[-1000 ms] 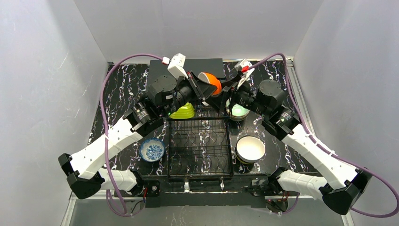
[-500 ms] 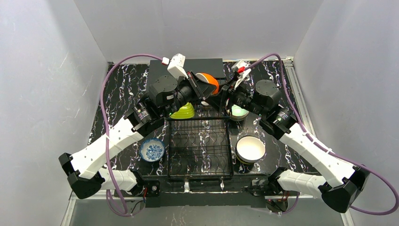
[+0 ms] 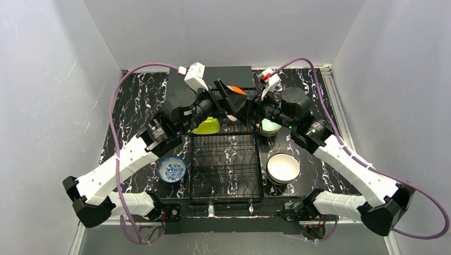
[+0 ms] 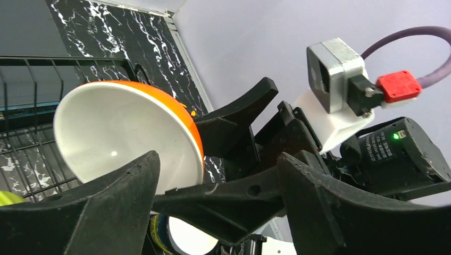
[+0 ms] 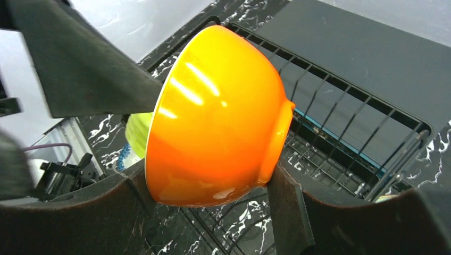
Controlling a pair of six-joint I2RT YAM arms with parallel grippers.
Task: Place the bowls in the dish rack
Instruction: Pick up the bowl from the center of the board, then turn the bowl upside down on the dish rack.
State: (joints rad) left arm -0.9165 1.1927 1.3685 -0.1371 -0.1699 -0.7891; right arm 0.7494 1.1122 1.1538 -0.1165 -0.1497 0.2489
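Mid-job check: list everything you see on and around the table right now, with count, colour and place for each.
dish rack: one, black wire, middle of the table
orange bowl: one, orange outside and white inside, held on edge above the rack's far end
green bowl: one, lime, at the rack's far left corner
patterned bowl: one, blue and white, on the table left of the rack
white bowl: one, white inside, on the table right of the rack
mint bowl: one, pale mint, right of the rack, partly under the right arm
grey box: one, dark grey, flat, beyond the rack
table: one, black with white veins
left gripper: black, open, beside the orange bowl
right gripper: black, shut on the orange bowl
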